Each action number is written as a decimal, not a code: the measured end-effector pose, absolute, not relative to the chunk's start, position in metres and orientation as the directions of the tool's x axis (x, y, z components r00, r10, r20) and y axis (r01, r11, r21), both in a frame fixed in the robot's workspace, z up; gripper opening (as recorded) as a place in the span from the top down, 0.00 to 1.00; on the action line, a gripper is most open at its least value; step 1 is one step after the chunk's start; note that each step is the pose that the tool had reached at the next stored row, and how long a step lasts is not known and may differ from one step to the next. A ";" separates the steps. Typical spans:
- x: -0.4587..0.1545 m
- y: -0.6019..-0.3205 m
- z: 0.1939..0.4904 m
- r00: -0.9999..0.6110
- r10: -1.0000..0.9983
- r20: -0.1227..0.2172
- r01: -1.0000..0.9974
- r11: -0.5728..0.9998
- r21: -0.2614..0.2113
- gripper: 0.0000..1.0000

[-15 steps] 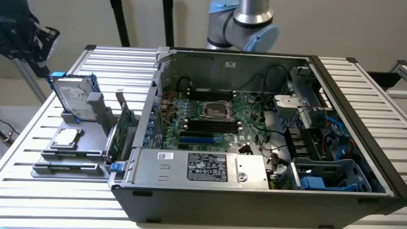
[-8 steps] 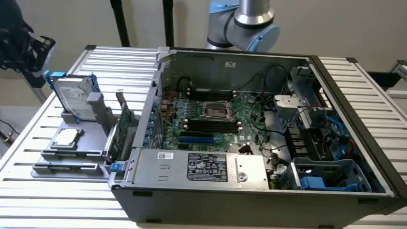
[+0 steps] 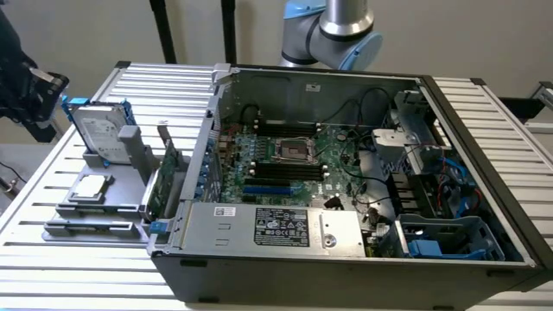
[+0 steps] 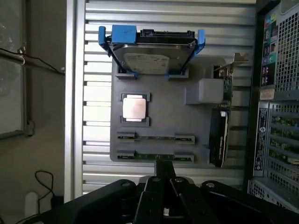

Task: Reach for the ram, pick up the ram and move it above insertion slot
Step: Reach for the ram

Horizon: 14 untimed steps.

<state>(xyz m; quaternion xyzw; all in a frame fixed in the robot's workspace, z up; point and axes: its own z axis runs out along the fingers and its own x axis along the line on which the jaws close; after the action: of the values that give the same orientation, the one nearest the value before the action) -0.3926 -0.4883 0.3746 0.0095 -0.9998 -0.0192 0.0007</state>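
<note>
Two thin green ram sticks stand on edge in the grey holder (image 4: 159, 121), one (image 4: 155, 138) farther from my fingers and one (image 4: 155, 157) right beside them. In the exterior view they sit at the holder's near end (image 3: 93, 208). My gripper (image 4: 164, 169) hangs high over the holder's ram end with its black fingers (image 4: 159, 196) pressed together and nothing between them. The black memory slots (image 3: 285, 170) lie on the motherboard (image 3: 333, 152) inside the open computer case.
The holder also carries a silver hard drive in a blue frame (image 4: 152, 53), a processor chip (image 4: 135, 108) and an upright green expansion card (image 3: 168, 178). The case wall (image 3: 203, 155) rises just to the exterior view's right of the holder. The slatted table (image 3: 78, 259) surrounds both.
</note>
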 end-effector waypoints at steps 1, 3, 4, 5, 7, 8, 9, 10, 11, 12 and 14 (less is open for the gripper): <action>-0.392 -0.493 0.373 -1.000 -0.019 0.001 -0.019 0.999 0.038 0.89; -0.391 -0.501 0.371 -1.000 -0.019 0.001 -0.019 0.999 0.038 0.89; -0.390 -0.505 0.369 -1.000 -0.019 0.001 -0.019 0.999 0.038 0.89; -0.389 -0.508 0.368 -1.000 -0.019 0.001 -0.019 0.999 0.038 0.89; -0.385 -0.512 0.366 -1.000 -0.019 0.001 -0.019 0.999 0.038 0.89; -0.382 -0.514 0.365 -1.000 -0.019 0.001 -0.019 0.999 0.038 0.89; -0.379 -0.514 0.365 -1.000 -0.019 0.001 -0.019 0.999 0.038 0.89; -0.376 -0.515 0.364 -1.000 -0.020 0.001 -0.020 0.999 0.038 0.89; -0.374 -0.515 0.364 -1.000 -0.020 0.002 -0.020 0.999 0.038 0.89; -0.372 -0.515 0.363 -1.000 -0.020 0.002 -0.020 0.999 0.038 0.89; -0.372 -0.515 0.362 -1.000 -0.020 0.002 -0.020 0.999 0.038 0.89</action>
<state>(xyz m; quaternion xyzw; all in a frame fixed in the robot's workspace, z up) -0.3716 -0.5147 0.3618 0.0100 -0.9998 -0.0192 0.0013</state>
